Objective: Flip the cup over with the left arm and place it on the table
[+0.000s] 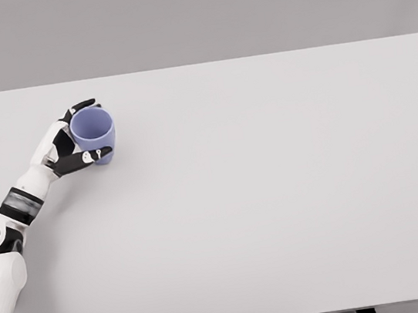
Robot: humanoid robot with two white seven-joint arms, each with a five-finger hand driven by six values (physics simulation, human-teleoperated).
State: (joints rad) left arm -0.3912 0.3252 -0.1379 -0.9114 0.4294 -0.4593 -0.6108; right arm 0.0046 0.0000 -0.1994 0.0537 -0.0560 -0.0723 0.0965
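the left hand (75, 143) is wrapped round the one cup (94, 136) on show, a lavender-blue thing, with black fingers (81, 107) curled over its far side and the thumb pressed across its near side, so the fingers are closed on the cup and holding it. the cup sits between those fingers and thumb, over the far left part of the white desk (276, 194); its open mouth faces up toward the camera, so you can see into it. whether its base is touching the desk or hanging just above it, i can't tell from here. to my eye the flip looks done or nearly so, and the step in hand is the setting down. the next move, i'd guess, calls for lowering the cup level until its base rests flat, then loosening the fingers without tipping it over. count: one cup, one desk, one arm in sight; the right arm doesn't show at all.
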